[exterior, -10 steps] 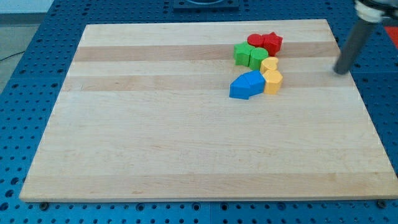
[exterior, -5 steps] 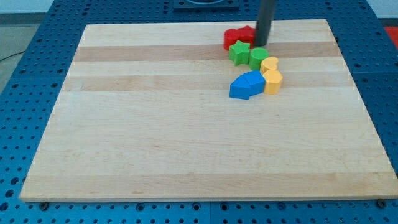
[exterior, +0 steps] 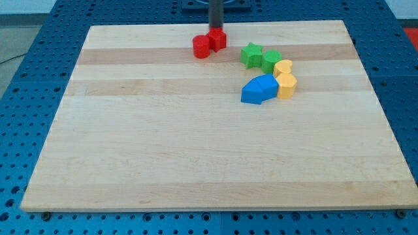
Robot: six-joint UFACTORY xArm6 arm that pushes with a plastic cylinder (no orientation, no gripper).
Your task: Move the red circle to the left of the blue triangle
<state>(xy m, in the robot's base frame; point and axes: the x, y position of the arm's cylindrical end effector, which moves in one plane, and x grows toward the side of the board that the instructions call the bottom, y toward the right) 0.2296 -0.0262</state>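
The red circle (exterior: 201, 47) lies near the view's top, touching a red star (exterior: 217, 40) on its right. My tip (exterior: 215, 27) is just above the red star, at the board's top edge. Two blue blocks stand together at the right of centre: one (exterior: 251, 93) on the left and one (exterior: 266, 85) on the right; I cannot tell which is the triangle. The red circle is up and to the left of them, well apart.
A green star (exterior: 249, 55) and a green block (exterior: 271, 61) sit above the blue pair. Two yellow blocks (exterior: 283, 68) (exterior: 287, 85) touch the blue pair's right side. The wooden board (exterior: 196, 156) lies on a blue pegboard.
My tip swept from the view's right to the top centre, pushing the red circle and red star leftward away from the green blocks. The other blocks hardly moved.
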